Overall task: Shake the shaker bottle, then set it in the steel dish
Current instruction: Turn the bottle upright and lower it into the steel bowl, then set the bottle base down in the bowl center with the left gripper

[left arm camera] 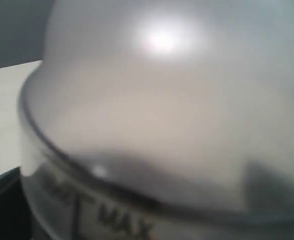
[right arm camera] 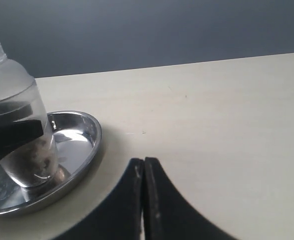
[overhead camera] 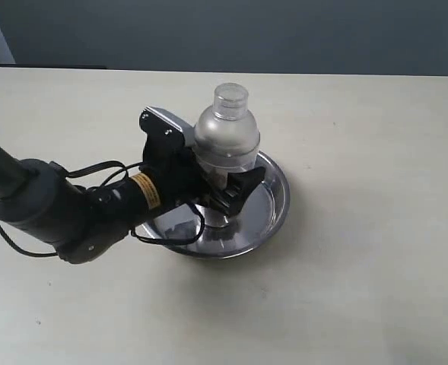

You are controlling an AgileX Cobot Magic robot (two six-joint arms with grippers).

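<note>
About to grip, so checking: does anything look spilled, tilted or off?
Nothing stands out. The bottle is upright inside the dish, its cap on and the granules inside. The left gripper is open around its lower body. No spill shows on the dish or the table.

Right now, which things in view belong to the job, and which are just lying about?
In the job:
- clear frosted plastic shaker bottle with brown granules, inside the dish's rim
- round shiny steel dish
- left gripper, open around the bottle

Not in the job:
- right gripper, shut, holding nothing, off to the side of the dish
- pale table
</note>
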